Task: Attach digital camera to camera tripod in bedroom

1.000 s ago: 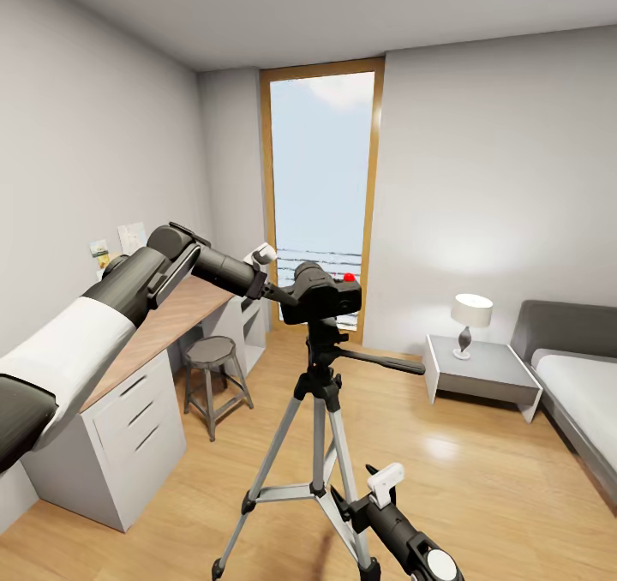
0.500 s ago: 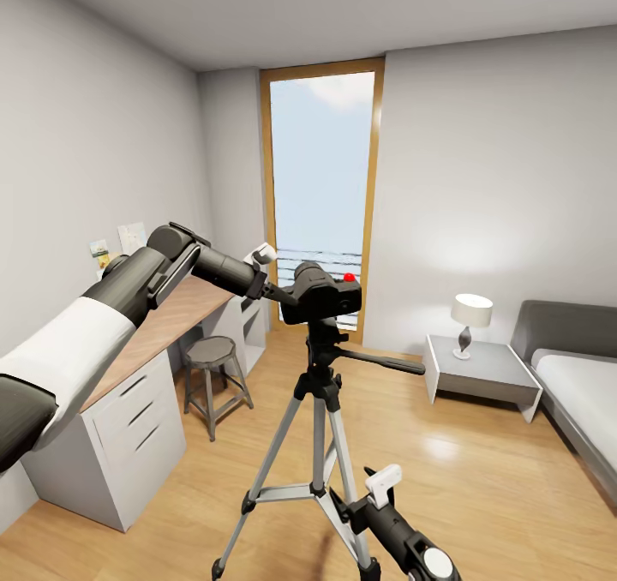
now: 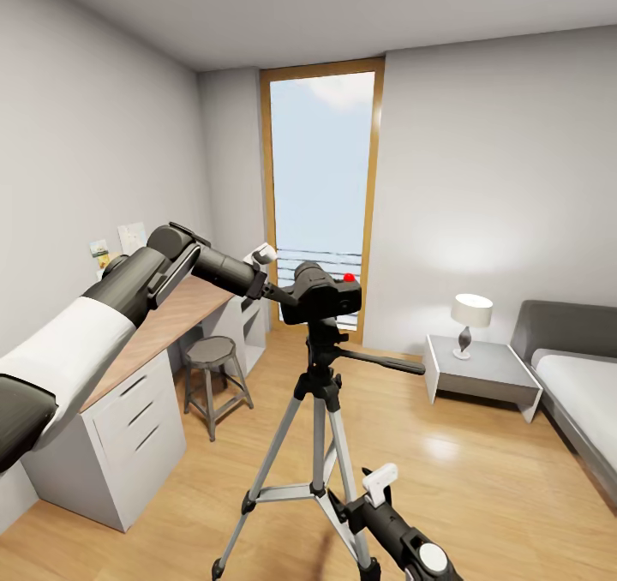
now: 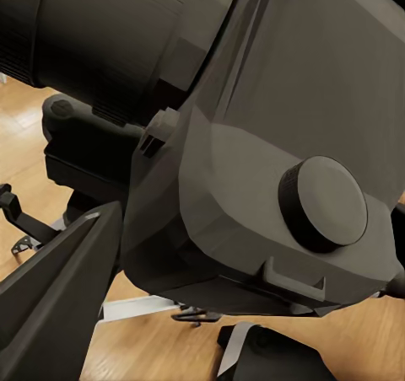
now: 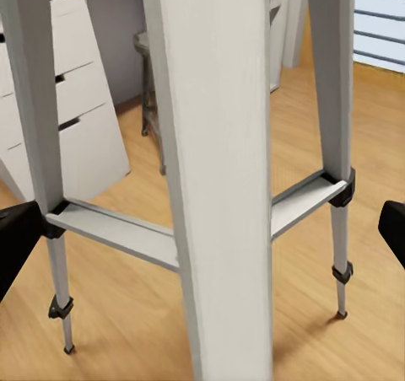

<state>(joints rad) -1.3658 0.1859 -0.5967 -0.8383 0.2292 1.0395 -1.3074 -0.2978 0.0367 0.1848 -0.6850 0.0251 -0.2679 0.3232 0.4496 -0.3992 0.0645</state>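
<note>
The digital camera [image 3: 326, 296], matte black with a red button, sits on top of the camera tripod [image 3: 318, 410] in the middle of the bedroom. My left gripper [image 3: 280, 291] reaches in from the left and is shut on the camera's side. In the left wrist view the camera body [image 4: 253, 145] is held between the two dark fingers [image 4: 67, 288]. My right gripper [image 3: 347, 506] hangs low beside the tripod's legs. In the right wrist view it stands open [image 5: 202, 233], with a silver tripod leg [image 5: 219, 170] between its fingertips, not touching.
A grey desk with a wood top [image 3: 163, 324] and drawers runs along the left wall, with a round stool [image 3: 212, 354] in front. A tall wood-framed window [image 3: 321, 195] is behind the tripod. A nightstand [image 3: 480, 371] with a lamp [image 3: 470, 317] and a grey bed [image 3: 583, 384] stand at the right.
My right arm has shifted slightly left near the tripod's legs. The left arm, camera and tripod have not moved.
</note>
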